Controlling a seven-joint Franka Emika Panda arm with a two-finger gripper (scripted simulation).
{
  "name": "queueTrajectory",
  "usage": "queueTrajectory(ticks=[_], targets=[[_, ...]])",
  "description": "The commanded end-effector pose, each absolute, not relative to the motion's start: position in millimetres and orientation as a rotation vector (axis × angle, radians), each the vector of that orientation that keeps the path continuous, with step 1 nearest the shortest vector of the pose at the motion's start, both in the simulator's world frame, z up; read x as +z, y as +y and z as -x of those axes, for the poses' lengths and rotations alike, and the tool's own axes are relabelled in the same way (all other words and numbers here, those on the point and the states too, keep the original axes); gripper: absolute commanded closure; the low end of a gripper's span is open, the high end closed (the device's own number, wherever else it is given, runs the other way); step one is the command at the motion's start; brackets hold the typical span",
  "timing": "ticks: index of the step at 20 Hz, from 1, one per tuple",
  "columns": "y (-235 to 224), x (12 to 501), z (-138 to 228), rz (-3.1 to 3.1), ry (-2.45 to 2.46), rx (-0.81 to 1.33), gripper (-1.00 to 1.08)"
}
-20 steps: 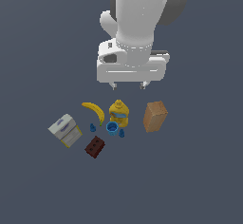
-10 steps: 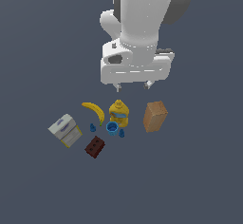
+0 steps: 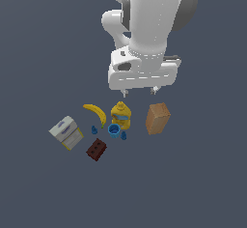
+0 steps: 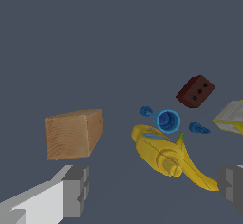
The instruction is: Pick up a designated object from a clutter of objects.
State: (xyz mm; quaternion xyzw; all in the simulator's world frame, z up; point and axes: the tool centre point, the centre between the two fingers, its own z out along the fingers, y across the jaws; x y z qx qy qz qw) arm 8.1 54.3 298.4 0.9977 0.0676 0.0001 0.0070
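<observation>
The plain tan-brown box (image 3: pixel 157 118) stands at the exterior view's right end of the clutter; it also shows in the wrist view (image 4: pixel 73 133). My gripper (image 3: pixel 139 92) hangs open and empty above the gap between the tan box and the yellow bottle (image 3: pixel 121 115). Its grey fingers (image 4: pixel 75 191) stand wide apart in the wrist view. The bottle (image 4: pixel 159 153) lies beside the banana (image 3: pixel 95 112), with the blue cup (image 3: pixel 114 131) in front of it.
A white-grey box with yellow edge (image 3: pixel 66 132) is at the exterior view's left. A dark red-brown brick (image 3: pixel 96 149) lies in front of the group. Small blue pieces (image 3: pixel 94 130) sit near the cup. The floor is plain dark grey.
The gripper has come lower toward the clutter and shifted slightly toward the exterior view's right. The objects have not moved.
</observation>
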Motion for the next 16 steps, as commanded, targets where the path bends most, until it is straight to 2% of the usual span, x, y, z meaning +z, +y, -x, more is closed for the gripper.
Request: queueTrajectory(ticks=[1,10,16], targets=[[66,287,-7,-3.119,0.225,-0.001,-0.92],[127,225,4,-3.120,0.293,0.001,-0.92],[153,199,14,-3.123,0.322,0.000,-0.92]])
